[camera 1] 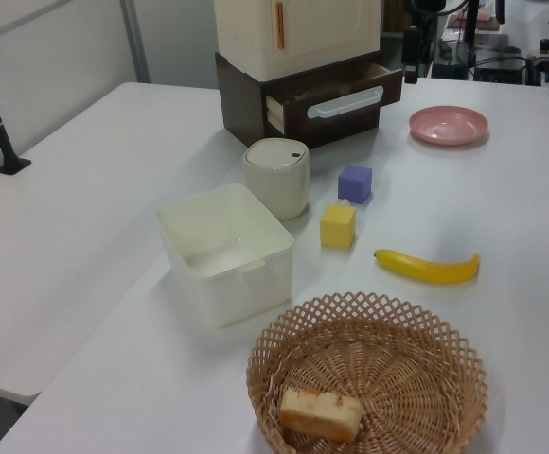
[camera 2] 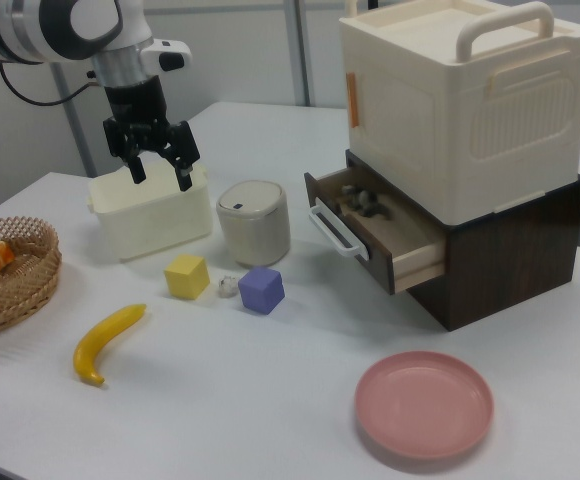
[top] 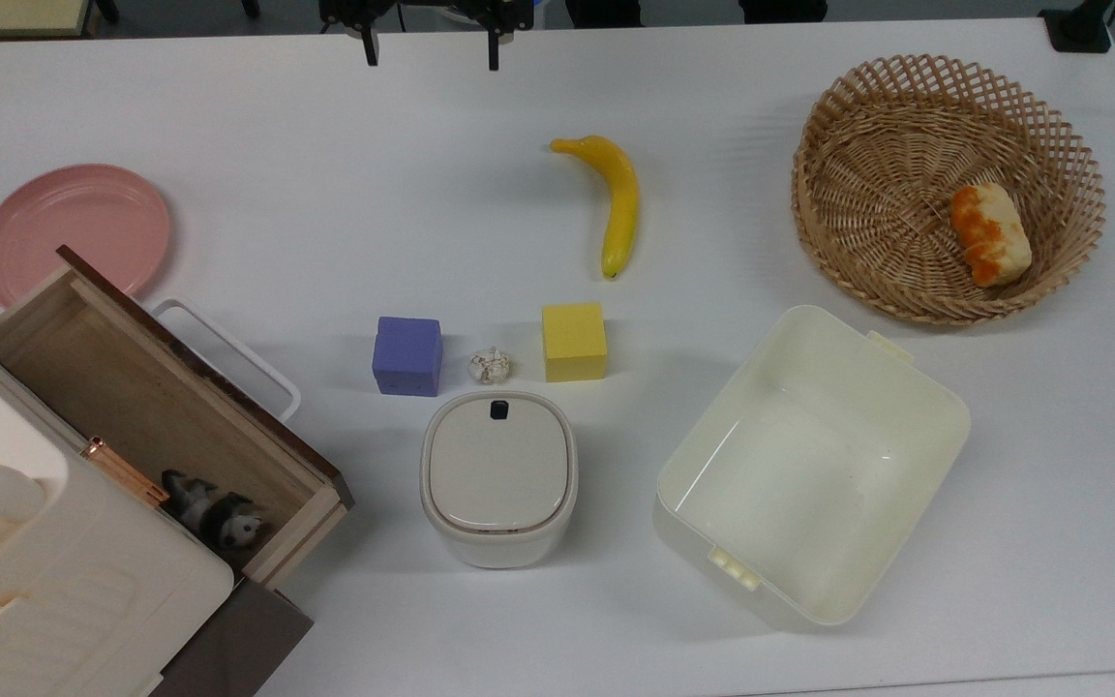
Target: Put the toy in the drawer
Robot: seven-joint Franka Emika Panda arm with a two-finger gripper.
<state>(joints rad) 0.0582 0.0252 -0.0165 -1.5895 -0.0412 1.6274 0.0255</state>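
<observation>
Though the toy (top: 214, 512) already lies inside the drawer (top: 54, 324), by its back corner, it looks light, small and rigid, best pinched across its body, while the gripper (camera 2: 157, 169) hangs empty, fingers apart, well away from the drawer.

white table (top: 277, 116), banana (top: 617, 198), pink plate (top: 74, 227)

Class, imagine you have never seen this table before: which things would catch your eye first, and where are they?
The open drawer at the top view's lower left draws the eye, with the toy lying inside it. The open gripper hangs high above the table in the right view. The yellow banana lies mid-table beside a wicker basket.
</observation>
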